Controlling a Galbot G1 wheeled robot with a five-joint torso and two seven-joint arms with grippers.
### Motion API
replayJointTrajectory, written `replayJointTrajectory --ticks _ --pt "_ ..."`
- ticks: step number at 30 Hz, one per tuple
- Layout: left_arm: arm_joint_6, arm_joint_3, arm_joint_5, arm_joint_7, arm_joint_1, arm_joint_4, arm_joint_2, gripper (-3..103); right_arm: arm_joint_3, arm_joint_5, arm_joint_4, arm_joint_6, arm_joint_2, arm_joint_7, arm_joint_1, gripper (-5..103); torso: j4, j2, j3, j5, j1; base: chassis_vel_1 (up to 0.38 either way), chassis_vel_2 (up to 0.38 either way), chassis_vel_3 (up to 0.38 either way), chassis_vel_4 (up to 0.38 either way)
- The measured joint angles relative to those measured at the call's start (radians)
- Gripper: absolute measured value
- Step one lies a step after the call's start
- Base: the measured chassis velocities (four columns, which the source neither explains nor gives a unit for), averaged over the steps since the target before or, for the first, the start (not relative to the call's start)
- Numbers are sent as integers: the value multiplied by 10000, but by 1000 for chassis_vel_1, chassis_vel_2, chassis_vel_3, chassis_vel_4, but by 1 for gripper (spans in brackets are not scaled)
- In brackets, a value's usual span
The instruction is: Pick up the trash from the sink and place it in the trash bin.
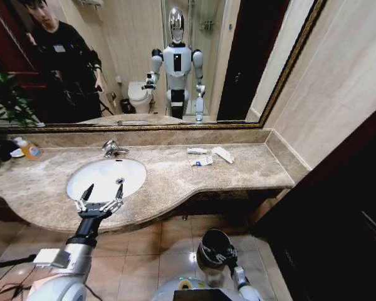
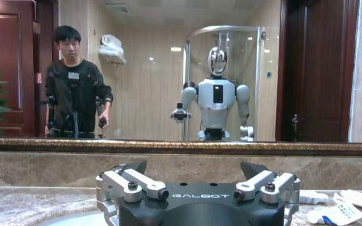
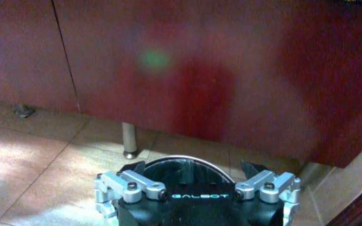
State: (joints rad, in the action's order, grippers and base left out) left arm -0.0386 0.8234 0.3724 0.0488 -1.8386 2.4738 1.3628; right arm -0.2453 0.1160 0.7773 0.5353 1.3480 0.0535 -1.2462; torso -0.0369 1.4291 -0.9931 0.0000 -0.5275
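The white oval sink (image 1: 135, 172) sits in the marble countertop, and its basin looks bare. My left gripper (image 1: 102, 190) hovers open over the sink's front rim, nothing between its fingers (image 2: 134, 168). Small white tubes and sachets of trash (image 1: 201, 161) lie on the counter to the right of the sink, also seen past the left gripper (image 2: 193, 170) as trash (image 2: 337, 215). On the floor stands the dark trash bin (image 1: 208, 241) with a shiny rim. My right gripper (image 1: 225, 256) hangs open just above the trash bin (image 3: 179, 170), holding nothing.
A chrome tap (image 1: 111, 148) stands behind the sink. An orange-yellow bottle (image 1: 28, 149) and a plant (image 1: 6, 100) are at the far left. A wide mirror (image 1: 144, 63) backs the counter. Dark wood panelling (image 1: 344, 226) rises to the right; a cabinet leg (image 3: 128, 141) stands by the bin.
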Motion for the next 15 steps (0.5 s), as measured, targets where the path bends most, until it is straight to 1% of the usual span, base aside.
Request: replayJointTrajectory --ticks 6,15 --pt "0 0 0 0 0 0 0 100 -1 297 -43 -6 109 -6 -46 100 0 0 0 0 0 0 0 0 0" --pt "0 0 0 0 0 0 0 100 5 791 332 23 -102 -13 -344 100 0 0 0 0 0 0 0 0 0"
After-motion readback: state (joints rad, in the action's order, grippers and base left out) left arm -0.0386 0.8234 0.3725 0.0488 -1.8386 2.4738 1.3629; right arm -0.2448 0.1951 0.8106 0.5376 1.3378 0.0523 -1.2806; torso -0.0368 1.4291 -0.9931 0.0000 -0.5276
